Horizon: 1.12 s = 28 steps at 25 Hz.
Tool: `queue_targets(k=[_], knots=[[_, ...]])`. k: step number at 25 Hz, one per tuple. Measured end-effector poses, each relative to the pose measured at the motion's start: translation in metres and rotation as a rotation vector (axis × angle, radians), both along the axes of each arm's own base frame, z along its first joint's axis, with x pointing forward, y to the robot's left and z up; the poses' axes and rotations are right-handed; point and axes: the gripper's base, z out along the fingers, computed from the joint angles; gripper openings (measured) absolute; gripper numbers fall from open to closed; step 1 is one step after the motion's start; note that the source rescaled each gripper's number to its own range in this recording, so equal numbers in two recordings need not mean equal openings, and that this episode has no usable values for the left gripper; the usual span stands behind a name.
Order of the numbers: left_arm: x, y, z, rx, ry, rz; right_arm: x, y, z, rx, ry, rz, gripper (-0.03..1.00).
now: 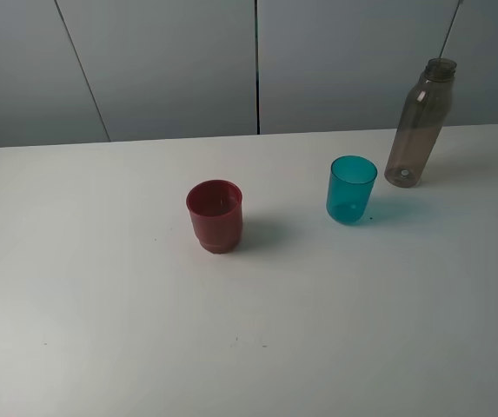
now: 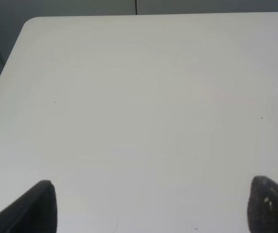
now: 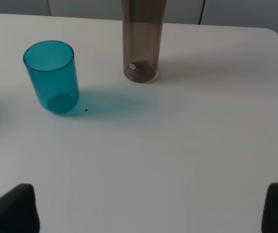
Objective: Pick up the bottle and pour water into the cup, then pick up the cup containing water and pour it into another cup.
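The smoky grey-brown bottle (image 1: 420, 123) stands upright at the back right of the white table; its lower part shows in the right wrist view (image 3: 141, 41). The teal cup (image 1: 351, 188) stands upright to its left and nearer, also in the right wrist view (image 3: 52, 76). The dark red cup (image 1: 215, 215) stands upright near the table's middle. Neither gripper shows in the exterior view. My left gripper (image 2: 151, 206) is open and empty over bare table. My right gripper (image 3: 151, 208) is open and empty, well short of the teal cup and the bottle.
The white table (image 1: 249, 347) has rounded corners; its back left corner shows in the left wrist view (image 2: 29, 24). A grey panelled wall (image 1: 170, 61) runs behind the table. A small dark speck (image 3: 86, 110) lies beside the teal cup.
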Motion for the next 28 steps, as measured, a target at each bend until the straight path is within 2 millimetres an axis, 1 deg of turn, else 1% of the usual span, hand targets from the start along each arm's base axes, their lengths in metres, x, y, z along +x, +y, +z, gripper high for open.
queue_targets(k=[11, 16, 28], knots=[[0.0000, 0.0000, 0.0000, 0.000, 0.000, 0.000, -0.0009, 0.0007, 0.0000, -0.006, -0.003, -0.036, 1.00], [0.0000, 0.0000, 0.0000, 0.000, 0.000, 0.000, -0.0061, 0.0011, -0.0003, 0.001, -0.034, -0.034, 1.00], [0.0000, 0.0000, 0.0000, -0.002, 0.000, 0.001, -0.0061, 0.0011, -0.0003, -0.001, -0.034, -0.033, 1.00]])
